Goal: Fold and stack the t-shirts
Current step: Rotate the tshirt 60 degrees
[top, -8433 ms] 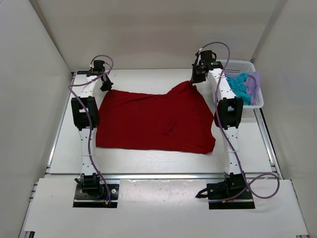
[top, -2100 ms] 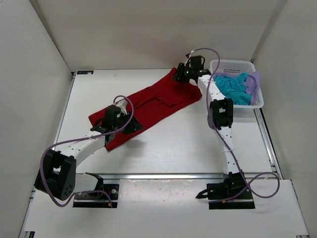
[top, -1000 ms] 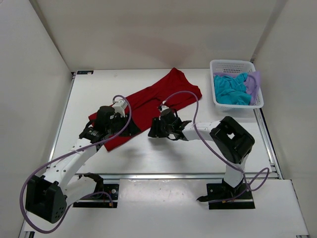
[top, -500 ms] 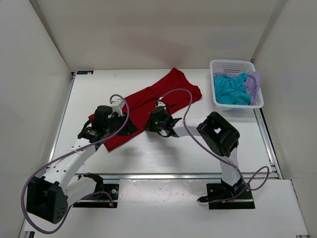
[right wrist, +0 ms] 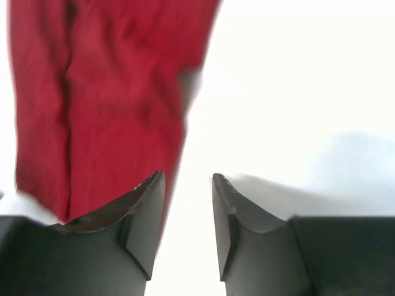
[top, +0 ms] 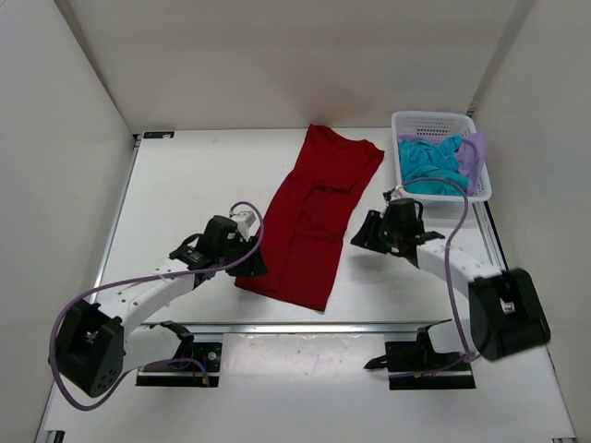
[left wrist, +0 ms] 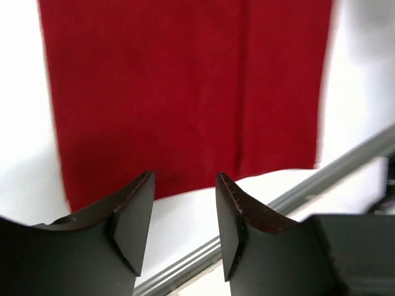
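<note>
Red shirt (top: 317,217) folded lengthwise into long strip, flat on table (top: 185,185); left claw (left wrist: 184,209), right claw (right wrist: 188,209) both parted, empty.

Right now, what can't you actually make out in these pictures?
- Top view: the teal-blue shirt and lavender shirt lie bunched in the basket. Its walls and their own folds hide their shape.
- Top view: where the red shirt has its sleeves. Its folded layers cover them.
- Wrist views: the red shirt is blurred and cut off by the frame edges beyond the left gripper and right gripper.
</note>
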